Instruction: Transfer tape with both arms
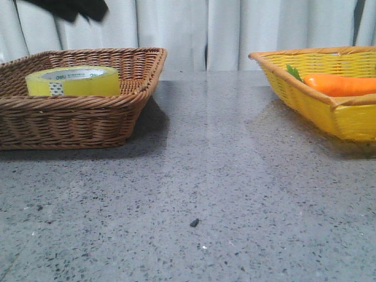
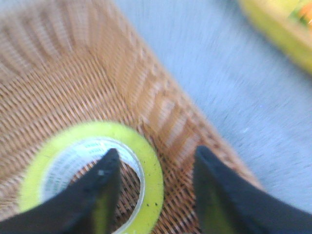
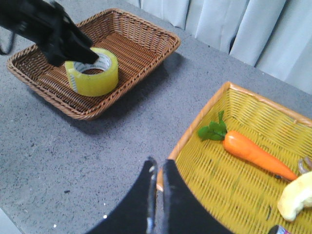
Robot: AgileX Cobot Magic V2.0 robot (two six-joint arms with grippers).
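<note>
Grey speckled stone tabletop [image 1: 205, 176] carries a brown wicker basket [image 1: 70, 126] holding the tape [image 1: 73, 81], lying flat. The front and right wrist views show the left gripper [image 3: 80, 51] above the roll; the left wrist view shows its fingers [image 2: 97, 195] spread apart, one over the core. Beside the brown basket, a yellow basket [image 3: 234, 195] holds a carrot [image 3: 256, 153]; the right gripper [image 3: 157, 195] hovers pinched together, empty.
</note>
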